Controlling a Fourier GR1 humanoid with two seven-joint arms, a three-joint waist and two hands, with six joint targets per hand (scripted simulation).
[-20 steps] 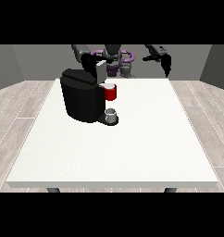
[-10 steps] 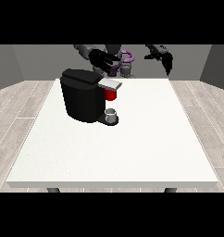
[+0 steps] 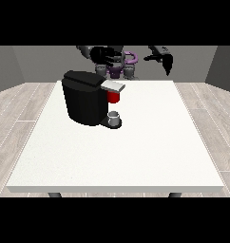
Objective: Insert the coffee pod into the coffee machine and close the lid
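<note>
The hand at the view's left (image 3: 103, 55) hovered above and behind the black coffee machine (image 3: 86, 98), clear of its top; its fingers looked spread and relaxed, and nothing showed in its hold. The hand at the view's right (image 3: 165, 60) hung well to the right of the machine, past the table's far edge, with its fingers pointing downward and loosely straight, also holding nothing.

The machine's grey lid (image 3: 112, 86) lay nearly flat over the brew head at the machine's right side. Just beneath the lid sat a red thing at the machine (image 3: 114, 97). Below that, on the machine's base, stood a small grey thing (image 3: 114, 116) that could not be told for the pod. The machine stood on the white table (image 3: 136, 152), toward its far left part.

Compared with half a second before, the hand at the view's left had lifted slightly higher above the machine, while the lid lay much as it had.
</note>
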